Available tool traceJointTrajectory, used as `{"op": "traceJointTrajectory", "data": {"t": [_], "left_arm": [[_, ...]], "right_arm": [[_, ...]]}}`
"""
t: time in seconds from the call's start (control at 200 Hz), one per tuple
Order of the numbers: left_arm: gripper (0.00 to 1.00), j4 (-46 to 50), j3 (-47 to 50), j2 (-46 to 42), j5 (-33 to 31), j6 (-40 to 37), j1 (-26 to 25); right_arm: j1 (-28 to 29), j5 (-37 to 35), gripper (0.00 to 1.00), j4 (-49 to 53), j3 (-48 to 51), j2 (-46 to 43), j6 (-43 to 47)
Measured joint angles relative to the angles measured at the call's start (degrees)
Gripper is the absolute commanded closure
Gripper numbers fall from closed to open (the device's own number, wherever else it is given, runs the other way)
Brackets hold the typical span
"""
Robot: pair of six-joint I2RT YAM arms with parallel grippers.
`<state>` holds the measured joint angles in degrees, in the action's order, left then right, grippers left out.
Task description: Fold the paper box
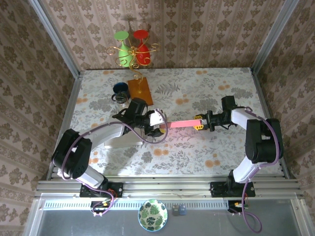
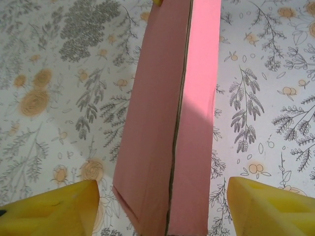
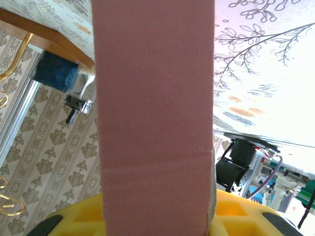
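A table covered in a floral-print cloth (image 1: 206,152) carries the scene, with two arms reaching in from its near edge toward the middle. Between them a long, flattened pink paper box (image 1: 179,124) spans the gap, lifted off the cloth and running left to right.

The right gripper (image 1: 199,122) is clamped on the box's right end. Its wrist camera shows the pink panel (image 3: 152,98) rising from between the yellow fingers (image 3: 81,214). At the other end the left gripper (image 1: 158,123) stands spread around the box without pinching it. In its wrist view the yellow fingertips (image 2: 69,204) sit apart from both pink faces, and a dark seam runs the length of the card (image 2: 167,123).

Behind the left arm lie an orange-brown wooden board (image 1: 141,91) and a small dark blue cup (image 1: 119,89), both well clear of the work.

The step in hand appears to be opening the flat sleeve into shape, with one end anchored. The next move likely calls for the left fingers to close on, or press against, the creased edges while the right keeps its end steady. An off-centre squeeze could crumple the card.
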<state>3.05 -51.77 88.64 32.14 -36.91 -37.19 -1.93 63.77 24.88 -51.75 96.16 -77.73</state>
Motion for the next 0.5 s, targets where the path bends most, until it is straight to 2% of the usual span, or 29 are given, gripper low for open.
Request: {"op": "traceJointTrajectory", "data": {"t": [0.19,0.33,0.5], "left_arm": [[0.36,-0.33,0.00,1.86,0.07,0.26,0.00],[0.42,-1.01,-0.76,3.02,0.52,1.29,0.00],[0.46,-1.55,-1.95,4.15,1.36,2.19,0.00]], "right_arm": [[0.00,1.09,0.76,-1.40,0.17,1.33,-0.74],[0.00,1.53,0.70,-1.57,0.17,2.27,-0.72],[0.00,1.70,0.64,-2.05,0.17,2.82,-0.72]]}}
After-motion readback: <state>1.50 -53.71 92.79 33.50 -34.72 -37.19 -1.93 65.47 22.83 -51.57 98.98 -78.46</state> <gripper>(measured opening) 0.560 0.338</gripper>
